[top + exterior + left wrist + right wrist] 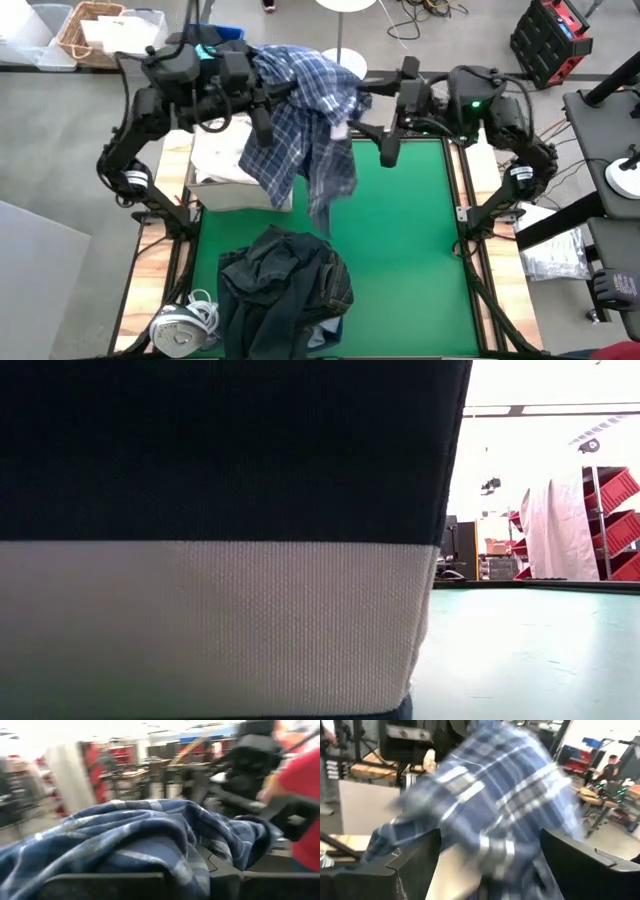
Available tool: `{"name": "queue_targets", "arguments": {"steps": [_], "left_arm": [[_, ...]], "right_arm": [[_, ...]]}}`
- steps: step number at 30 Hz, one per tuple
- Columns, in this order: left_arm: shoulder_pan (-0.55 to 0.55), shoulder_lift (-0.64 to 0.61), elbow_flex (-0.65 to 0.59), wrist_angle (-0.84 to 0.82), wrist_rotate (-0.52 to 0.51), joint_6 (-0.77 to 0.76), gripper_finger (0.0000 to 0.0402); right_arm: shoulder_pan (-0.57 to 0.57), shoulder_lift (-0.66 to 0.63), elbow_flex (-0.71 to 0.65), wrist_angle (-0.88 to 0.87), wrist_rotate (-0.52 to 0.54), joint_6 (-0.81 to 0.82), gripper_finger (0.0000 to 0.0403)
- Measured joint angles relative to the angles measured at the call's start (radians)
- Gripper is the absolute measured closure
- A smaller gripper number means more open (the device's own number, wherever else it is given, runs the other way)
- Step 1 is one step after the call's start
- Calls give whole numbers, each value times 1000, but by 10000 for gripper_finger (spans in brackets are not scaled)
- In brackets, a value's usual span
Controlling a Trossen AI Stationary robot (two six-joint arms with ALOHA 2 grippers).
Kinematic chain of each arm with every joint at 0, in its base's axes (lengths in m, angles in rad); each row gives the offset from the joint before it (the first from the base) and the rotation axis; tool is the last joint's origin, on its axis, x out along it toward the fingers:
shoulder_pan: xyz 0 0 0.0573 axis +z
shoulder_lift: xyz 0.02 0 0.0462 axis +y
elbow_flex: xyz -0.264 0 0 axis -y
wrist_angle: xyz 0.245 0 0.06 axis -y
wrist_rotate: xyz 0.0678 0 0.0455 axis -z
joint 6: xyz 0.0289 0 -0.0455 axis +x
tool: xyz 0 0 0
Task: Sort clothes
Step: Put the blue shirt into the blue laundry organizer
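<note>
High view: both arms are raised over the far end of the green mat (400, 250) with a plaid shirt (305, 120) strung between them. The left gripper (262, 125) sits at the shirt's left side, its fingers buried in the cloth, so whether they are clamped cannot be told; the right gripper (388, 145) is just beside the shirt's right edge, and its fingers' state cannot be told either. The shirt's tail hangs down toward the mat. White cloth lies loosely in a pale box at the mat's far left, partly under the plaid. A heap of dark denim (285, 285) lies at the near left of the mat, and a white cable coil (185, 320) is at the near left corner. Low view: a dark navy and white cloth (220, 540) fills most of the frame, standing right against the lens on the mat. Left wrist view: plaid folds are draped over the gripper. Right wrist view: blurred plaid cloth fills the space between the two dark fingers (415, 865).
</note>
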Motion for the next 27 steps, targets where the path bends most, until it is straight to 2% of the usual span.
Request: {"name": "queue_targets", "arguments": {"steps": [5,8,11,13,15,17,19,21,27], "left_arm": [[-7,51,-1,114,204,0,398],[-9,76,-1,190,289,-7,398],[-13,92,-1,223,319,-28,398],[-16,106,1,229,326,-46,398],[-22,121,2,246,328,-63,398],[-30,136,2,264,344,-67,398],[-37,145,2,283,361,-79,398],[-42,150,2,301,366,-89,398],[-42,145,2,292,337,-141,385]], "right_arm": [[0,53,0,8,-24,-3,56],[0,73,0,35,-26,-7,50],[0,80,0,75,-29,-17,50],[0,82,0,104,-68,-26,55],[0,88,0,132,-117,-26,63],[0,92,0,156,-119,-34,79],[0,93,0,156,-117,-46,107],[0,96,0,171,-117,-57,151],[0,99,0,181,-117,-103,356]]}}
